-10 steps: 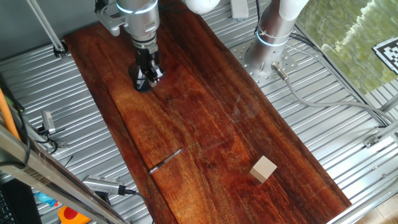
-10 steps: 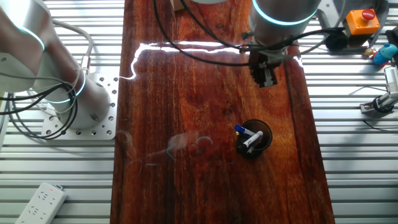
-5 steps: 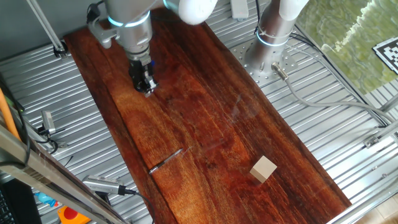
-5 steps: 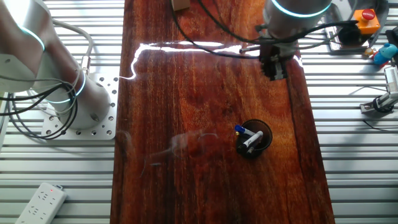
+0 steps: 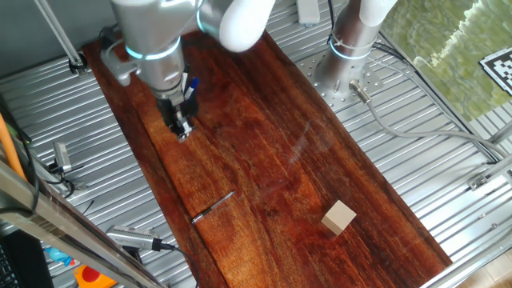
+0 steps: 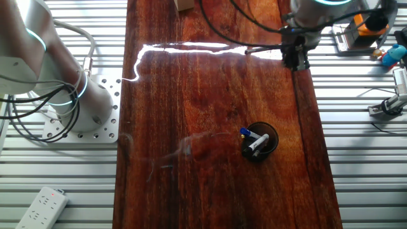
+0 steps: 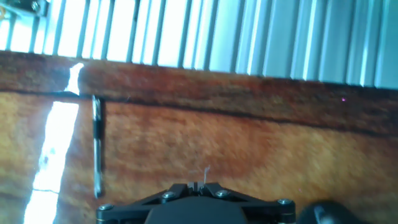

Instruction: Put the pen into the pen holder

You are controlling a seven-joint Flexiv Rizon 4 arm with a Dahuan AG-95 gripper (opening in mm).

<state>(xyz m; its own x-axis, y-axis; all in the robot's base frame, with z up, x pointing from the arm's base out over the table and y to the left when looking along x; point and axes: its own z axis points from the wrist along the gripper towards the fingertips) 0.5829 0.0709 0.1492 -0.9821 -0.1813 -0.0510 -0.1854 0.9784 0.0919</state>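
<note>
The pen [image 5: 213, 206] lay flat on the board [image 5: 272, 136], close to one long edge and almost square across the grain. Nothing touched it. In the hand view it showed as a thin dark line [image 7: 97, 146] up and to the left of the fingers, beside a bright streak of glare.

The holder [image 6: 272, 145] stood upright on the board, well apart from the pen, with blue-tipped pens already in it. The grey pen was not among them.

The gripper [image 5: 182, 128] hung above the board between the holder and the pen, nearer the pen, and near the board's edge in the other fixed view [image 6: 296, 58]. In the hand view its fingertips appeared to meet, with no gap showing and nothing held between them.

A tan block [image 5: 339, 217] sat farther down the board, clear of everything.

By my reading, nothing of the task proper was done. The pen had not been grasped, lifted or carried. Left to do were reaching the pen, opening the fingers, closing on its slim shaft, raising it, carrying it to the holder and dropping it in upright. A pen this thin and flat on the wood would likely need a low, well-centred grasp.
</note>
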